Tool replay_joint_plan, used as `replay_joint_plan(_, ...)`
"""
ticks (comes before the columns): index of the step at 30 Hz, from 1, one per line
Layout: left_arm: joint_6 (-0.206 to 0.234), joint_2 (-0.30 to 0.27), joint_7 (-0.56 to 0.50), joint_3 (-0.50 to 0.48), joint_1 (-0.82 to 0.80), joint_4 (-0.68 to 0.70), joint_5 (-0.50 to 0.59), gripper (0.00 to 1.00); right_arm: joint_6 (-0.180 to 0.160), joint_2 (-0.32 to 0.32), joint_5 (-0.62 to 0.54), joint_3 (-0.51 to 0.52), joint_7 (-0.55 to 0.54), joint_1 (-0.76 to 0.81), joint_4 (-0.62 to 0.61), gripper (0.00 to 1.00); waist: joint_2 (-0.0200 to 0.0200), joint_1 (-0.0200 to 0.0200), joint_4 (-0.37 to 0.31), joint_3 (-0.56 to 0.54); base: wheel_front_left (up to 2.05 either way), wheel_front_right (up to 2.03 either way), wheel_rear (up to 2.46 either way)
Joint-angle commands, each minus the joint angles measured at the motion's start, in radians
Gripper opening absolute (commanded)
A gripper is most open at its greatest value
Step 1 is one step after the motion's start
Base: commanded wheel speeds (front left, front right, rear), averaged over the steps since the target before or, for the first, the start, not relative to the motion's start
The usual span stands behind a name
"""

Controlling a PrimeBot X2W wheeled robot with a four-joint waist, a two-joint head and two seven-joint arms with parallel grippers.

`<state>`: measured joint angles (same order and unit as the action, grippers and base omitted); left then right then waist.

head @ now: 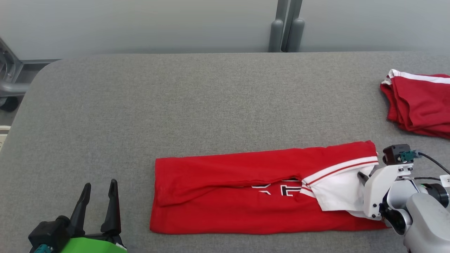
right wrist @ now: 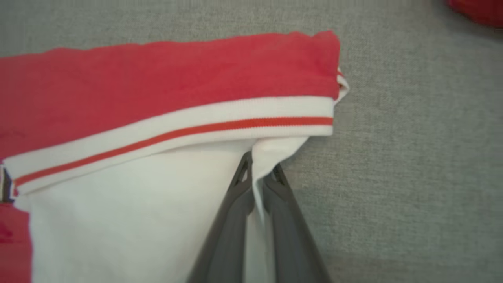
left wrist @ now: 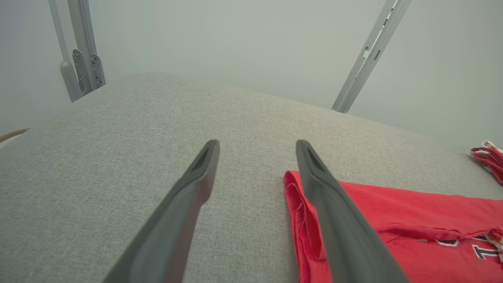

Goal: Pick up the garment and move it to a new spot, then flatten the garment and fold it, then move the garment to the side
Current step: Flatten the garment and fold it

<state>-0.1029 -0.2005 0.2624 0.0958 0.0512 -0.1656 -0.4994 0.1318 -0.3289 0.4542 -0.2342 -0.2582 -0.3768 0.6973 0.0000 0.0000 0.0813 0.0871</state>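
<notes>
Across the grey woven tabletop (head: 211,98), the red garment (head: 228,196) lay folded into a long band near my edge, toward my right. It looked light, soft and limp, likely to sag and slide, so I judged a pinch at a doubled edge best. Its white sleeve (head: 334,193) lay smooth under a ribbed striped band (right wrist: 196,127). My right gripper (right wrist: 261,167) was pinched on the sleeve's edge. My left gripper (head: 100,184) stood wide, holding nothing.

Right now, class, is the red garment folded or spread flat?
Folded: the garment lies as a narrow band, its upper flap turned over part of the lettering, white sleeve on top.
</notes>
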Motion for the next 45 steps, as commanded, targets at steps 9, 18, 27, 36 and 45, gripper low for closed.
replay_joint_plan(9, -0.010, 0.011, 0.003, -0.002, 0.021, 0.000, 0.010, 1.00, -0.002, -0.091, 0.005, 0.111, -0.026, -0.008, -0.085, 0.00, 0.0000, 0.0000, -0.061, -0.018, 0.00, 0.00, 0.00)
replay_joint_plan(18, -0.013, 0.011, 0.003, 0.006, 0.029, -0.009, 0.009, 1.00, -0.002, -0.069, 0.081, 0.136, -0.092, 0.051, -0.300, 0.00, 0.0000, 0.0000, -0.090, -0.034, 0.00, 0.00, 0.00)
replay_joint_plan(27, -0.014, 0.011, 0.001, 0.023, 0.033, -0.014, 0.009, 1.00, -0.001, -0.021, 0.104, 0.061, -0.176, 0.119, -0.538, 0.00, 0.0000, 0.0000, -0.093, -0.053, 0.00, 0.00, 0.00)
replay_joint_plan(36, -0.017, 0.002, 0.000, 0.037, 0.038, -0.017, -0.003, 1.00, -0.001, 0.067, 0.087, -0.034, -0.194, 0.135, -0.611, 0.00, 0.0000, 0.0000, -0.080, -0.065, 0.00, 0.00, 0.00)
replay_joint_plan(45, -0.019, -0.002, -0.001, 0.055, 0.019, -0.013, -0.009, 1.00, -0.001, 0.218, 0.061, -0.152, -0.125, 0.060, -0.471, 0.00, 0.0000, 0.0000, -0.046, -0.065, 0.00, 0.00, 0.00)
